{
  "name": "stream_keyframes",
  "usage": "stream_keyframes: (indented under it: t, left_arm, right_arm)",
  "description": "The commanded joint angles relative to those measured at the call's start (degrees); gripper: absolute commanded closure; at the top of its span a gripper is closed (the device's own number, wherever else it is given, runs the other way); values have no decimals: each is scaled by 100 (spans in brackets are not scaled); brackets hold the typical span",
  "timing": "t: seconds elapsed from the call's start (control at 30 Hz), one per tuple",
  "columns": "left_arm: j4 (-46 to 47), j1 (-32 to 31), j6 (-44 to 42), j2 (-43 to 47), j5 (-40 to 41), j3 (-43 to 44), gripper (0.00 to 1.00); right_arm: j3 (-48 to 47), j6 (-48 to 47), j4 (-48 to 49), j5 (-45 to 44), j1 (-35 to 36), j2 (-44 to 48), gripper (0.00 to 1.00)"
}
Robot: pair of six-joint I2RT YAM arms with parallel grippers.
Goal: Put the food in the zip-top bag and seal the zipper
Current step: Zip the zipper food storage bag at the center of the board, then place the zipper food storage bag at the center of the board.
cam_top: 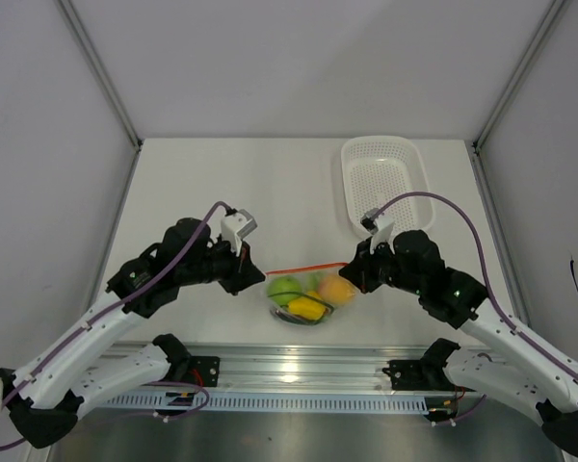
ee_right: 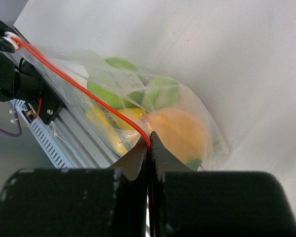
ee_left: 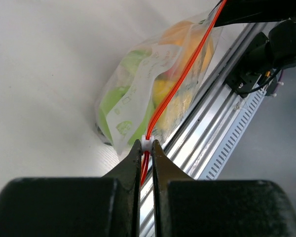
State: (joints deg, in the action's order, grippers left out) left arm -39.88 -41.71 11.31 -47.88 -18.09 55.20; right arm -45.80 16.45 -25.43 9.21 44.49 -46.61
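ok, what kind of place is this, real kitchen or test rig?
Probably a lab test cell: white table boxed in by plain white panels, aluminium mounting rail along its near edge.

White perforated basket (cam_top: 383, 183) far right on table (cam_top: 222, 183); metal rail (cam_top: 299, 371) near edge

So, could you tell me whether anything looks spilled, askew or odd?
Nothing stands out: the food is inside the bag, the left gripper and right gripper each pinch an end of its red strip, and nothing lies spilled.
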Motion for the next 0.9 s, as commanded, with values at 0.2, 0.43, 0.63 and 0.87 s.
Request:
stream_keyframes:
  t: [0.2, 0.43, 0.63, 0.87]
  left_arm:
    - [-775, 41, 925, 577, 806, -115, 93]
    - [-1022, 41, 1215, 1148, 1430, -220, 89]
    - [-786, 41, 1382, 1992, 1782, -378, 1]
    - [-442, 41, 1549, 3064, 2064, -378, 0]
  right_arm:
    - [62, 166, 82, -332, -98, 99, 100]
    - [133, 175, 205, -175, -98, 29, 100]
    - [-156, 253, 565, 107, -98, -673, 100]
    - [-1632, 113, 373, -594, -116, -2649, 100]
